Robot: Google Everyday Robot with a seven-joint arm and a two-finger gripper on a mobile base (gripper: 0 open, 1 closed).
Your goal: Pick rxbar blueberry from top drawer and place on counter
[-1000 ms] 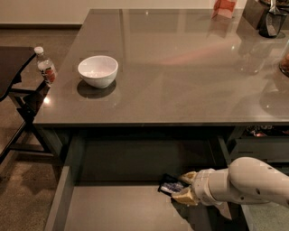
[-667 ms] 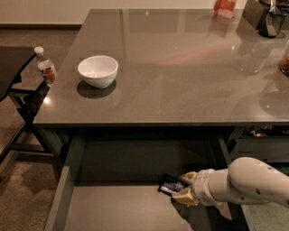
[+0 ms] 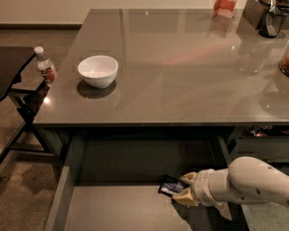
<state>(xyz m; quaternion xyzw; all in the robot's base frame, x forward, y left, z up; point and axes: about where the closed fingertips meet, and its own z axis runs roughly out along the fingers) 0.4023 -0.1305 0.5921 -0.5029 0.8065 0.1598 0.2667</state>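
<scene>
Since the rxbar blueberry (image 3: 169, 187) lay at the back right of the open top drawer (image 3: 113, 210), under the table (image 3: 180, 72) edge, the end effector (image 3: 184, 188) sat right at the bar's end; I couldn't tell whether it was clamped. It looked best to confirm a firm hold, pull back clear of the table lip, then rise and set down apart from the white bowl (image 3: 98, 70).

Dim room with a speckled brown floor (image 3: 18, 194) and a pale wall (image 3: 40, 11).
A dark, black-framed side table (image 3: 11, 63) stands at left and dark stacked drawers (image 3: 259, 145) at right; the tool (image 3: 184, 188) sits low at right.
</scene>
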